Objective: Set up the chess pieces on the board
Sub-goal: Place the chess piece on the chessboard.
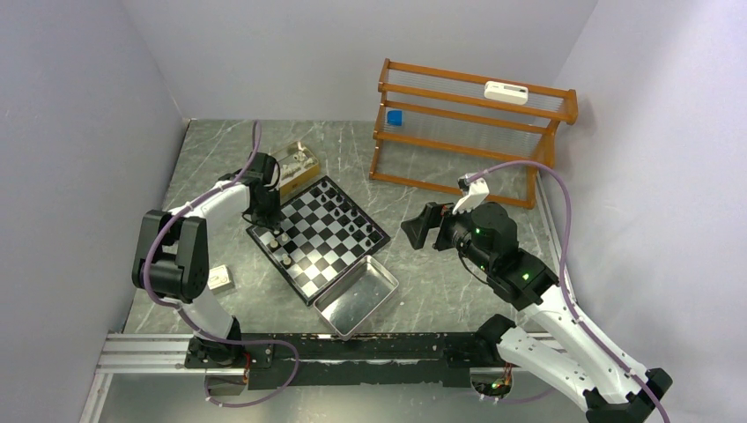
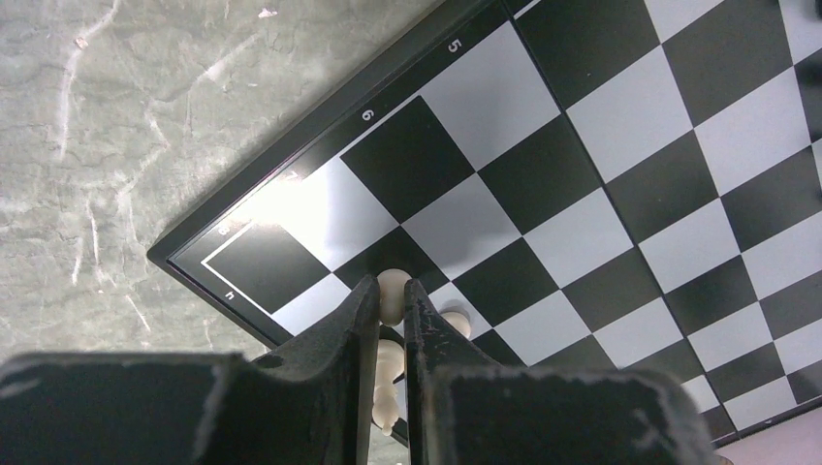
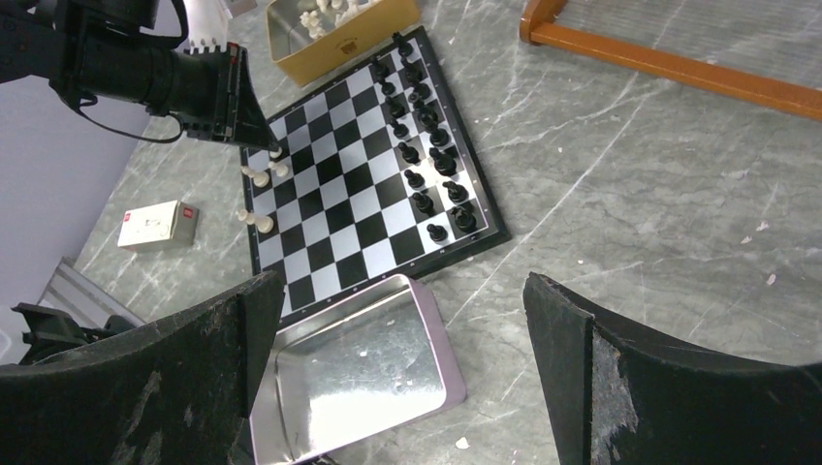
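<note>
Board (image 1: pixel 328 254) corner lies under the downward-pointing left gripper (image 2: pixel 390 302), pinching a white chess piece (image 2: pixel 393 287); right gripper (image 3: pixel 402 286) hovers, gaping wide.

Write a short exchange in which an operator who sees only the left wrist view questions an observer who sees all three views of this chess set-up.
Operator: My left gripper is shut on a white piece near a corner of the board. Where are the black pieces?
Observer: The black pieces stand in roughly two rows along the opposite side of the board.
Operator: And the right gripper?
Observer: The right gripper is open and holds nothing, off the board to its right in the top view.
</note>
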You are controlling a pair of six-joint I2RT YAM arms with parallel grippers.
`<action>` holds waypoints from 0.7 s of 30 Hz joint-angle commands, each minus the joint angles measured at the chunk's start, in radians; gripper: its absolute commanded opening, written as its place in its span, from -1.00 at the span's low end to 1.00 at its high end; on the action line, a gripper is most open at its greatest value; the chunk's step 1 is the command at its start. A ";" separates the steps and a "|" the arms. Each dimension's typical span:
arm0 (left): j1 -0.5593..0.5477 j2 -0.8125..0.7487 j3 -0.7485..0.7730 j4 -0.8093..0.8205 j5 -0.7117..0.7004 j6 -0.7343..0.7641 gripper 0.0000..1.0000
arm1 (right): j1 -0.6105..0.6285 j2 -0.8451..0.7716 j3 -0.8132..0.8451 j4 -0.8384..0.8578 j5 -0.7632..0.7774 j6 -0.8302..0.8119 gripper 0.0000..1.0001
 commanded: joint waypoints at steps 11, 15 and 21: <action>-0.006 0.020 0.025 0.012 -0.019 0.011 -0.51 | 0.003 -0.016 -0.004 0.009 0.007 0.001 1.00; -0.006 0.019 0.028 0.010 -0.019 0.014 -0.47 | 0.003 -0.014 0.000 0.009 0.008 -0.001 1.00; -0.006 0.003 0.051 -0.004 -0.027 0.019 -0.39 | 0.003 -0.013 0.004 0.007 0.008 -0.003 1.00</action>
